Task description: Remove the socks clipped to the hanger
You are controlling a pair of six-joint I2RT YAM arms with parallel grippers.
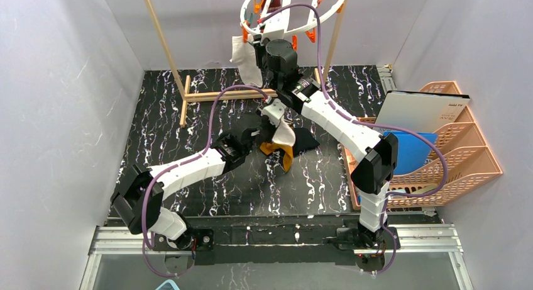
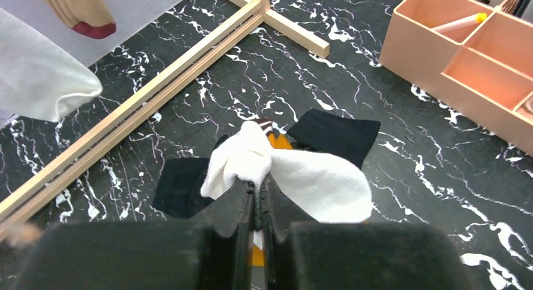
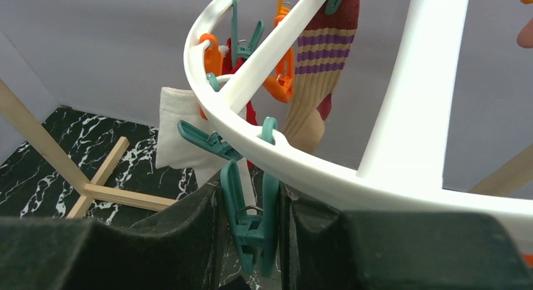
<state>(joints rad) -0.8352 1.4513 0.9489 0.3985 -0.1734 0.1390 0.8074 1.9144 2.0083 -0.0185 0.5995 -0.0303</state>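
The white ring hanger (image 1: 295, 13) hangs at the back, with orange and teal clothespins. My right gripper (image 3: 251, 224) is raised to its rim (image 3: 327, 170) and shut on a teal clothespin (image 3: 251, 221). A striped sock (image 3: 320, 70), a red sock (image 3: 251, 114) and a white sock (image 3: 179, 129) are still clipped on. My left gripper (image 2: 258, 189) is well above the table, shut on a white sock (image 2: 302, 177). That sock drapes over a pile of black socks (image 2: 336, 133) and a mustard-orange sock (image 2: 280, 141). The pile also shows in the top view (image 1: 280, 148).
The light wooden pole frame (image 1: 226, 95) stands on the black marbled table behind the pile. A peach file rack (image 1: 452, 151) with a white board and a blue folder stands on the right. Grey walls close in on both sides.
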